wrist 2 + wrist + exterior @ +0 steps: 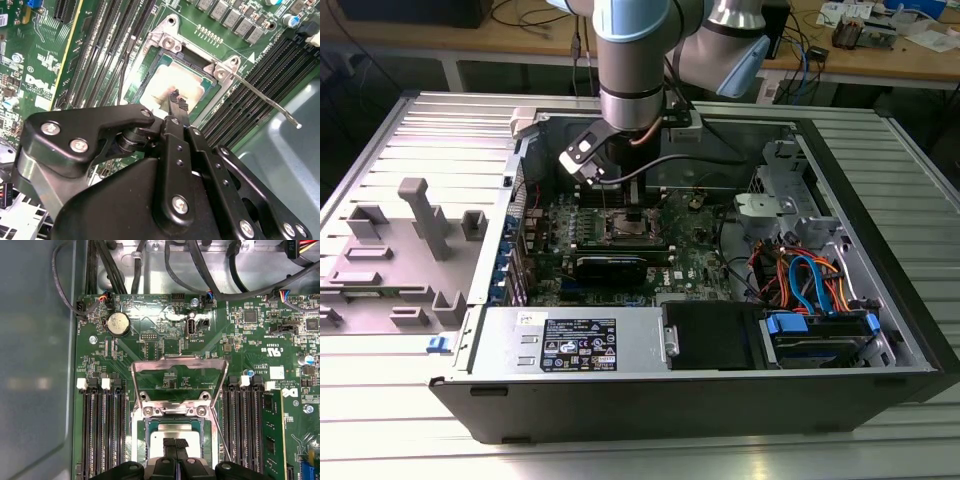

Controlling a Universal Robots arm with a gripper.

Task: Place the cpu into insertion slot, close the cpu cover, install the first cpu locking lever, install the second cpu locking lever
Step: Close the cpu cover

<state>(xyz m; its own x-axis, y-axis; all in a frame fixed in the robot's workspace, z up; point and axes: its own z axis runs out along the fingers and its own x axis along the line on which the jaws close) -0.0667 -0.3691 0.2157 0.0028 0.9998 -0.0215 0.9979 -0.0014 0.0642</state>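
From where I stood, the arm reached down into the open computer case [670, 400], which sat on the slatted metal worktop [380, 400]. The pincer [175, 102] had its two black fingers pressed together, with nothing between them that I could see. It hung just over the middle of the cpu [170, 80], so close that I could not tell whether the tips touched the chip.

The cpu lay flat inside the insertion slot [164, 41], square to its silver border, so I judged the first step done. The rest looked undone. In the first wrist view the cpu cover [177, 362] stood tipped up off the socket, and the green motherboard [165, 340] showed through its window. One thin locking lever [262, 100] stuck out free over the memory slots [270, 65], unlatched. The second lever I could not pick out with any certainty.

As for writing, a black-and-white label [578, 345] sat on the grey power supply box along the near side of the case in the exterior view. White print and a maker's mark were scattered over the board, but I left all of it unread
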